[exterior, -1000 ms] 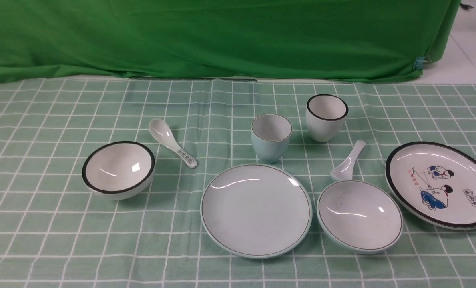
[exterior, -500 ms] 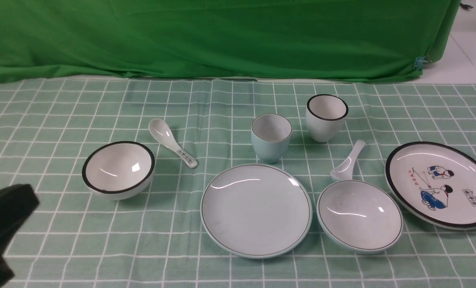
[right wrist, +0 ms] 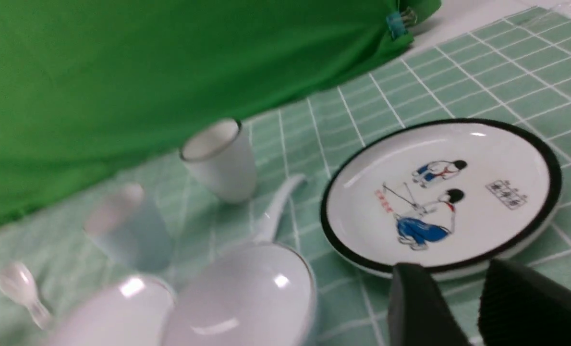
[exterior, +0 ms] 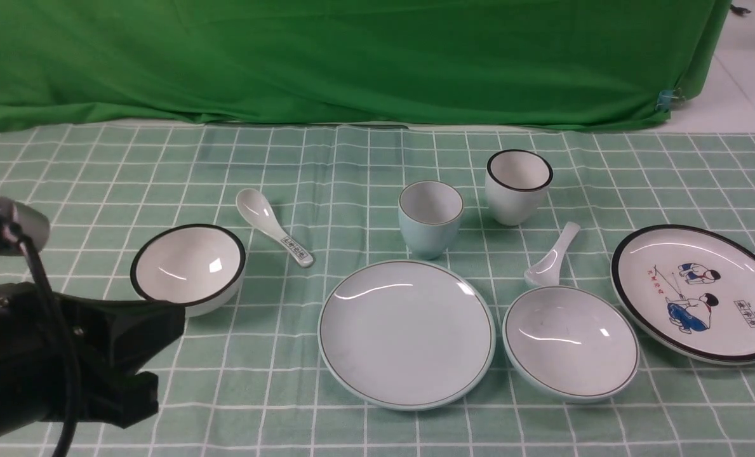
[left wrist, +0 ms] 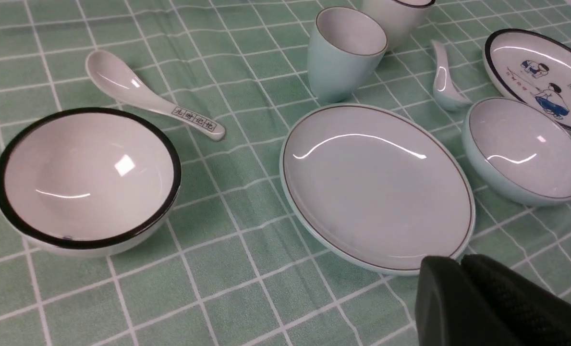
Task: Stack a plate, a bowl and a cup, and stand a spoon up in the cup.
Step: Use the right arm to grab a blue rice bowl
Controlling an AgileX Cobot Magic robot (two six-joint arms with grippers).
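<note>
The pale blue-green plate (exterior: 406,333) (left wrist: 376,185) lies at the front centre of the checked cloth. To its right sits the shallow bowl (exterior: 571,343) (left wrist: 525,149) (right wrist: 247,288). The plain white spoon (exterior: 552,257) (left wrist: 446,81) (right wrist: 275,206) lies just behind the bowl. The cup (exterior: 430,219) (left wrist: 345,50) (right wrist: 127,230) stands upright behind the plate. My left gripper (exterior: 177,320) (left wrist: 459,259) is shut and empty, high at the front left, its tips beside the black-rimmed bowl. My right gripper (right wrist: 458,271) is open and empty, close to the cartoon plate; it is outside the front view.
A deep black-rimmed white bowl (exterior: 188,268) sits just beyond my left gripper, with a pattern-handled spoon (exterior: 272,225) behind it. A black-rimmed white cup (exterior: 518,186) stands right of the cup. The cartoon plate (exterior: 698,292) lies at the far right. A green curtain (exterior: 352,57) closes the back.
My left arm has come into the front view from the lower left and moved right and up, now beside the black-rimmed bowl. No dish has moved.
</note>
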